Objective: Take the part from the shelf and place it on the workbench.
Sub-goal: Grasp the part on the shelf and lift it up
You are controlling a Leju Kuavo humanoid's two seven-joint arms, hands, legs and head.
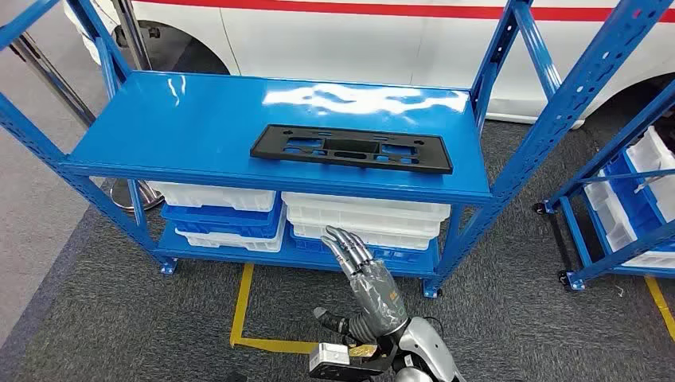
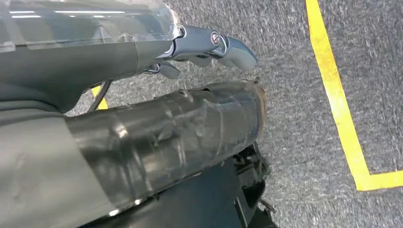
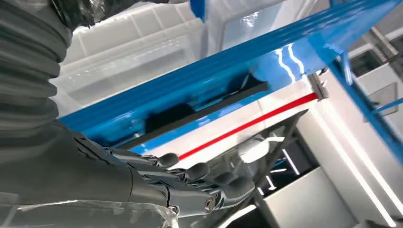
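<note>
Right hand [image 1: 372, 274] is hovering low in the near foreground, in front of the shelf's lower tier, fingers extended and loosely spread toward the rack, holding nothing and touching nothing. In the right wrist view the same hand [image 3: 157, 183] is showing its fingers held fairly straight and apart, again with nothing between them. Left hand [image 2: 209, 47] is hanging beside the robot's body over grey carpet and a yellow floor line [image 2: 337, 95]; fingers appear extended, the hand open. Nothing is seen in it. Beyond the right hand, stacked white bins [image 1: 362, 219] are sitting on the lower tier. Above and farther back, the part [image 1: 352, 149], a flat black perforated panel, is lying on the blue top shelf [image 1: 159, 127], slightly right of centre, long axis running left to right along the shelf's front edge. Judgement: the part is lying up and forward of the right hand, well apart from it; the right hand is clearly the nearer one, and the reach is calling for a rise over the shelf's front lip before any grip across the panel's short dimension.
</note>
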